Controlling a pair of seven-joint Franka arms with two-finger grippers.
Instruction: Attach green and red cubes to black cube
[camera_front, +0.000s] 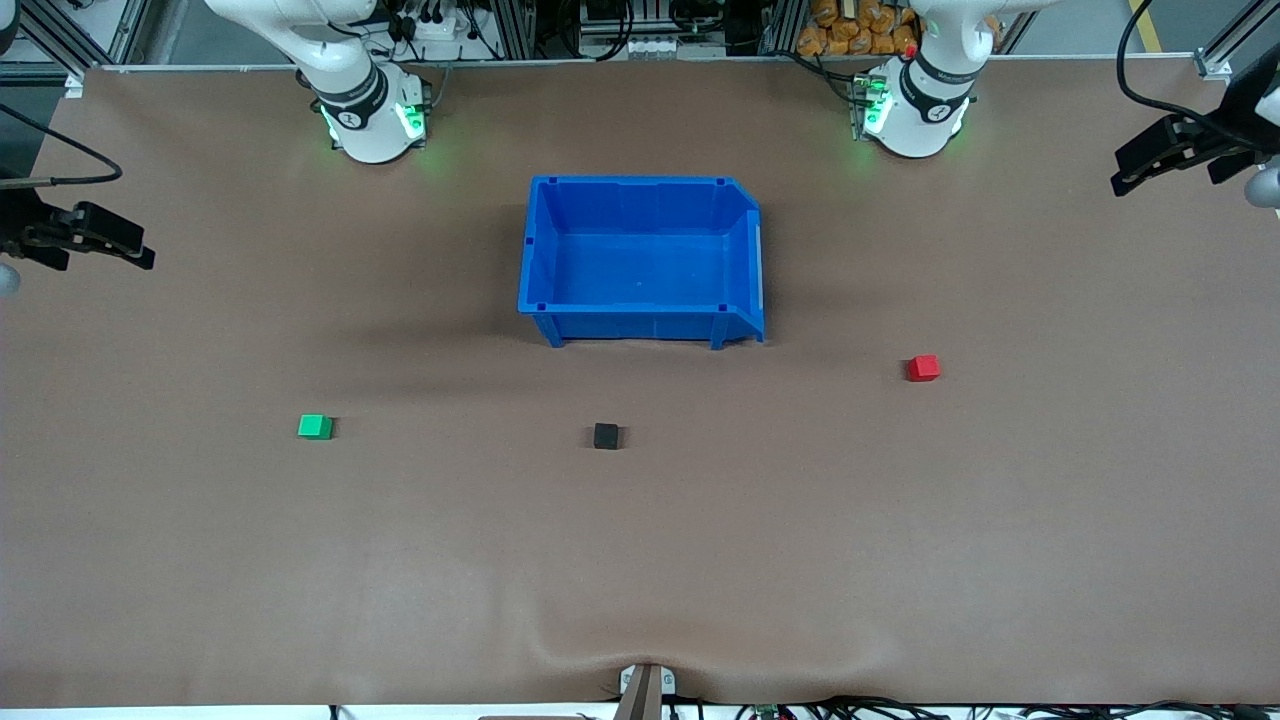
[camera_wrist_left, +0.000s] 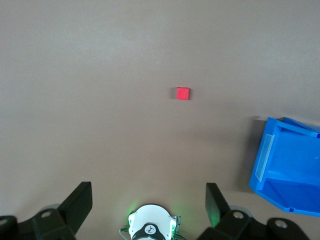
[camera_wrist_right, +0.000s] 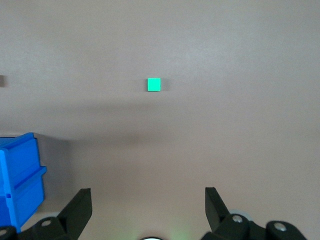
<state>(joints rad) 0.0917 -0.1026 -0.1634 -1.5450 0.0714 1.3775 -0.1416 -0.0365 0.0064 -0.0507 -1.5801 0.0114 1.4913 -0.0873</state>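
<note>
Both jaws spread wide, holding nothing | left gripper (camera_wrist_left: 148, 200) high over table edge, red cube (camera_wrist_left: 183, 93) well ahead of fingers; right gripper (camera_wrist_right: 147, 200) likewise, green cube (camera_wrist_right: 154, 84) ahead | black cube (camera_front: 606, 436) between both, well apart | risk: tiny cubes, off-centre closing may push one away; arms may collide near black cube

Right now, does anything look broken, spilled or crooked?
Nothing stands out. The green cube, black cube and red cube sit flat and apart on the table; the blue bin stands upright. Both the left gripper and right gripper are open.

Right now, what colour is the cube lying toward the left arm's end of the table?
Bright red cube; it shows best in the left wrist view.
</note>
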